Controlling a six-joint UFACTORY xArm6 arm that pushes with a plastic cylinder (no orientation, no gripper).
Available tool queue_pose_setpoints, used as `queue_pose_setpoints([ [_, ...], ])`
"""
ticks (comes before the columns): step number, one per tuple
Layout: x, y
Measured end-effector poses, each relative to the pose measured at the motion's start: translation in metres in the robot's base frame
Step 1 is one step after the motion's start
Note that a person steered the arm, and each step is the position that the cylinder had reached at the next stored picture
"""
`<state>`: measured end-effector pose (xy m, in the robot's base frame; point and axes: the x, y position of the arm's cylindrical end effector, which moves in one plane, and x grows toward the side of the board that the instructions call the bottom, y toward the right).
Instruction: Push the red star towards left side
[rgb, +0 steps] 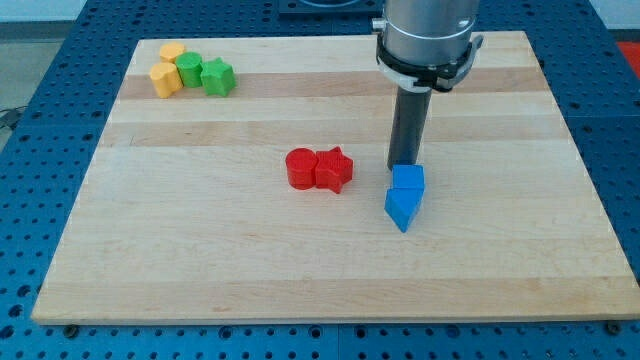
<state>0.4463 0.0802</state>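
Note:
The red star (335, 169) lies near the middle of the wooden board, touching a red round block (301, 168) on its left. My tip (403, 166) stands to the right of the red star, with a gap between them, right at the top edge of a blue block (408, 180). A second blue block (401, 208) lies just below the first, touching it.
A cluster sits at the board's top left: two yellow blocks (165, 78) (172, 52), a green block (189, 69) and a green star (217, 76). The wooden board (200, 260) rests on a blue perforated table.

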Motion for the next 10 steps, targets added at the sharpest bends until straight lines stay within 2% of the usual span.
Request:
queue_pose_setpoints([
  [2, -0.004, -0.007],
  [3, -0.006, -0.048],
  [4, -0.007, -0.061],
  [6, 0.043, -0.057],
  [7, 0.043, -0.087],
  [10, 0.02, -0.103],
])
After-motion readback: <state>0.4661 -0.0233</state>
